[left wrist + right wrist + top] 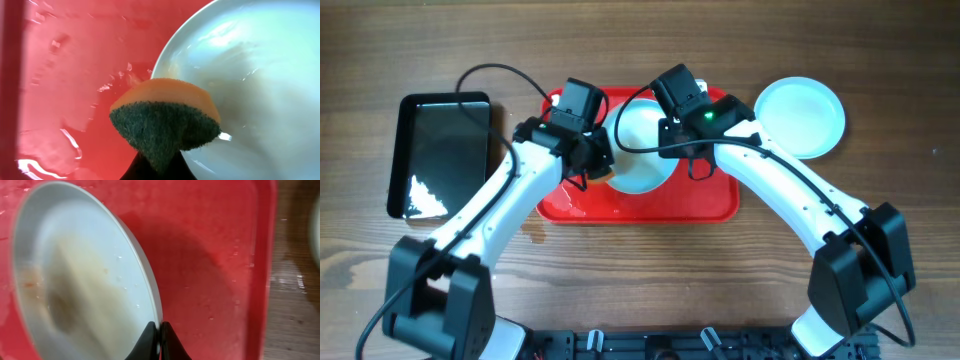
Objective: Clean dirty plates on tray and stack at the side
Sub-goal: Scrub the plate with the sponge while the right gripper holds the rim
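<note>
Jaws are shut on both sides: the left gripper (157, 169) is closed on the narrow end of a sponge (165, 117), orange foam above and green scouring face toward the camera. The right gripper (159, 341) is pinched on the rim of the dirty plate (75, 285). That pinch is the weak point, I judge. It takes only a thin bite of a glossy, wet edge, and the plate looks tipped up from the red tray (210, 255), throwing a shadow beneath it. A firm sideways push from the sponge could lever the rim out of the jaws and drop the plate back onto the tray. The sponge is held by one end, over the plate's edge, though I cannot tell whether it touches. It may fold or twist instead of scrubbing, leaving the faint brown smears on the plate's inner face. Water beads the tray floor, so a dropped plate might skate. Farther out, the two wrists sit close together over the tray and could knock each other. Beyond the tray's right rim a second plate (800, 117) lies on the table (620, 270), and a dripping plate set off-centre on it could slide. At the far left sits a black tray (440, 150), well apart from the work.
</note>
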Available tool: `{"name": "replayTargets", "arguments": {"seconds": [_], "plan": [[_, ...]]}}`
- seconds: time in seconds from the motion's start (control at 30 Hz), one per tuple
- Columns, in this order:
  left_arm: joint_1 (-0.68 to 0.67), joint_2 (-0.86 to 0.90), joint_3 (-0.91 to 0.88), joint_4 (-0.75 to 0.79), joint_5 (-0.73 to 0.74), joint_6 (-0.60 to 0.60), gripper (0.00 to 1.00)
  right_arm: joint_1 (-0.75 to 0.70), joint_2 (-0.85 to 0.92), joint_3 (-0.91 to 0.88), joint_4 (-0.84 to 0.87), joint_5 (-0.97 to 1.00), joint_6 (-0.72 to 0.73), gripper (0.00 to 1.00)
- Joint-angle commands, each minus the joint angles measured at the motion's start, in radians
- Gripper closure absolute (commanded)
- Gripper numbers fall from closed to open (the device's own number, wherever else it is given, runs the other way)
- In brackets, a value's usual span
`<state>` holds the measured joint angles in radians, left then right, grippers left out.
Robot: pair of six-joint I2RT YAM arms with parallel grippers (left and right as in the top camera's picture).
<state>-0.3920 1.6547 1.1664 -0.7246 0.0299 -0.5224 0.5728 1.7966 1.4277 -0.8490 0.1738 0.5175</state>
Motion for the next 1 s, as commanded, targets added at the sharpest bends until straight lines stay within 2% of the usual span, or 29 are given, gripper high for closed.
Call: {"name": "replayTargets", "arguments": {"seconds": [0.0,0.23,0.43,0.6,0.97], "plan": [[-0.006,0.049,-0.004,0.02,0.067,-0.01,0.96,0.0,-0.004,-0.002,0.003,0.068,-0.015,0.96],[-0.019,0.074,-0.004,0.063,0.069,-0.01,0.96,0.004,0.007,-0.071,0.027,-0.013,-0.02,0.96],[-0.019,0.093,-0.004,0.071,0.066,-0.01,0.96,0.004,0.063,-0.181,0.178,-0.186,-0.005,0.96],[-0.019,0.128,-0.004,0.093,0.067,-0.01,0.96,0.004,0.098,-0.187,0.213,-0.225,0.062,0.96],[-0.019,0.286,-0.004,0.108,0.058,-0.002,0.96,0.004,0.099,-0.191,0.227,-0.241,0.062,0.95]]}}
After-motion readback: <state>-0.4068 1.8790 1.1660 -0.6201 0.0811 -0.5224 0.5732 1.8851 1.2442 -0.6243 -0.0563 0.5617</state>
